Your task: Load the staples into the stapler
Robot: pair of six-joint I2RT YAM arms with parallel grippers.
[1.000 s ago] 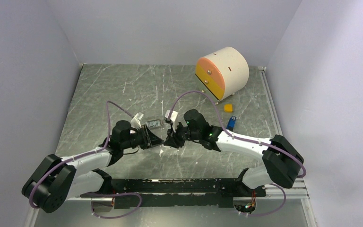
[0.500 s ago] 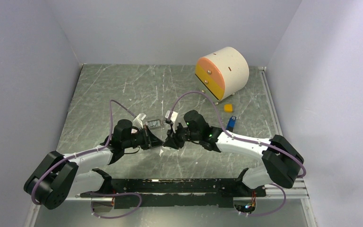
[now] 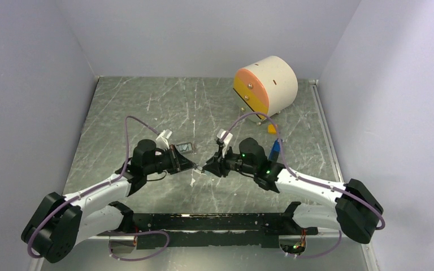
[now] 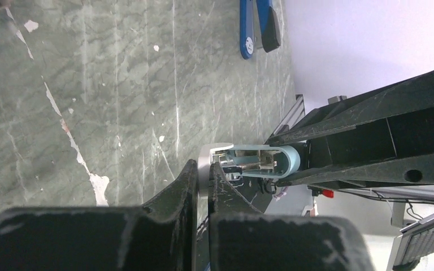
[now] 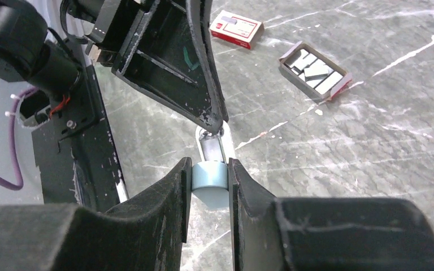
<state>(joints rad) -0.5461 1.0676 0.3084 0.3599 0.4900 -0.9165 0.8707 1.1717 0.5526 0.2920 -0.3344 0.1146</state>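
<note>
Both grippers hold one short pale-blue-and-white piece (image 3: 200, 169) between them, low over the table. My left gripper (image 4: 203, 172) is shut on its thin white end. My right gripper (image 5: 210, 169) is shut on its rounded pale-blue end (image 5: 210, 177). A spring and metal parts show inside the piece (image 4: 260, 162). The blue stapler (image 4: 258, 28) lies apart on the table, partly behind the right arm in the top view (image 3: 275, 148). The staples (image 5: 315, 70) sit in a small open tray, just behind the left gripper in the top view (image 3: 185, 148).
A red-and-white cardboard box (image 5: 236, 28) lies near the tray. A cream drum with an orange and yellow face (image 3: 265, 84) stands at the back right, a small yellow block (image 3: 272, 128) in front of it. A black rail (image 3: 203, 221) runs along the near edge.
My left gripper has closed onto the white end of the piece. The right arm has shifted to the right, and its wrist now sits close to the stapler.
</note>
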